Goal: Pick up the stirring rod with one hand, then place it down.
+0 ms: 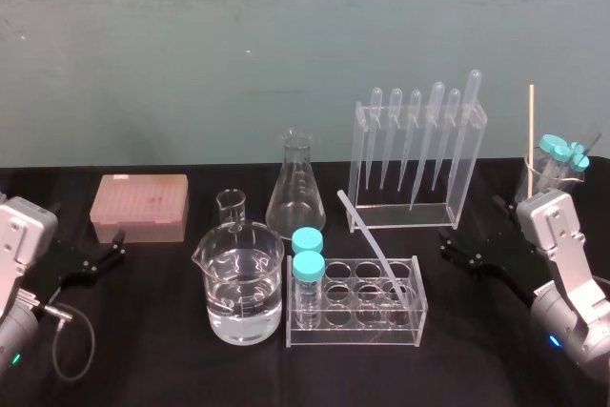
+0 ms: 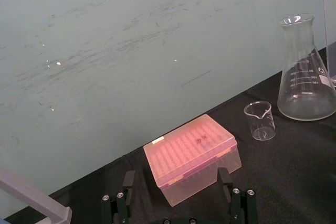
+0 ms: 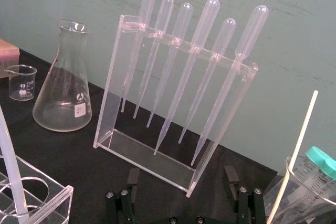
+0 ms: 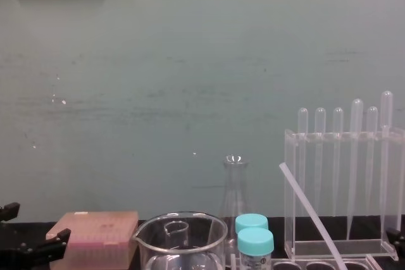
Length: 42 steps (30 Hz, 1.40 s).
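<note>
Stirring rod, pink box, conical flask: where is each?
stirring rod (image 1: 362, 227): head view, middle of shaft.
pink box (image 2: 190, 148): left wrist view, lid centre.
conical flask (image 3: 62, 103): right wrist view, lower body.

Lab bench setup. Black-covered surface (image 1: 152, 369) against a plain scuffed teal wall (image 1: 238, 45), loaded with glassware and plasticware. Erlenmeyer flask (image 1: 295, 193) with printed graduations, large beaker (image 1: 243, 283) partly full of clear liquid, small empty beaker (image 1: 231, 205) behind it. Clear acrylic rack (image 1: 464, 173) hanging six bulb-topped pipettes (image 1: 436, 131). Low clear tube rack (image 1: 357, 326) with round wells, two blue-capped vials (image 1: 307, 269) in it, stirring rod (image 1: 367, 234) leaning out of it. Pink lidded tip box (image 1: 140, 205) on the left. Far right, a glass container (image 1: 534, 183) holding more blue-capped tubes (image 1: 558, 152) and a pale stick (image 1: 531, 131).
</note>
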Motion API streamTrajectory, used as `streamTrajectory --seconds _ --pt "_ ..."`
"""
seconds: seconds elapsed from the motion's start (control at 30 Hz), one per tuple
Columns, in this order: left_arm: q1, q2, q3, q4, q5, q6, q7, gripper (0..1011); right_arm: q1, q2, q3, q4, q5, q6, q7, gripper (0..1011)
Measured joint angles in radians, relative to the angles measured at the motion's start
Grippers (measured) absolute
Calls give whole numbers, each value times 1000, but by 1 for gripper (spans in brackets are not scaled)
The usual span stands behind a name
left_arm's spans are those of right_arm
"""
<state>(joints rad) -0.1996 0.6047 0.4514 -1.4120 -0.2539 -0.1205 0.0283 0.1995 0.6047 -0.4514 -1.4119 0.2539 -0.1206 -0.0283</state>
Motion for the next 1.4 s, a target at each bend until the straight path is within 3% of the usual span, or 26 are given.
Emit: streamTrajectory --seconds 0.57,0.7,0.8,0.9,0.93,1.07,1.27,1.4 --pt "0 0 0 0 0 0 0 1000 0 0 0 0 0 0 0 1000" --pt "0 0 0 0 0 0 0 1000 -21 -9 22 -16 -26 -52 -34 1000" --pt "0 0 0 0 0 0 0 1000 -42 -18 38 -38 -81 -118 -96 1000" --pt "0 0 0 0 0 0 0 1000 -58 -22 43 -66 -172 -184 -162 1000" --pt "0 0 0 0 0 0 0 1000 -66 -21 42 -83 -224 -221 -189 1000" --pt "0 0 0 0 0 0 0 1000 -83 -12 31 -125 -315 -300 -214 1000" --pt "0 0 0 0 0 0 0 1000 -91 -2 7 -165 -343 -360 -170 1000" --pt "0 0 0 0 0 0 0 1000 -81 0 -9 -182 -286 -361 -89 1000"
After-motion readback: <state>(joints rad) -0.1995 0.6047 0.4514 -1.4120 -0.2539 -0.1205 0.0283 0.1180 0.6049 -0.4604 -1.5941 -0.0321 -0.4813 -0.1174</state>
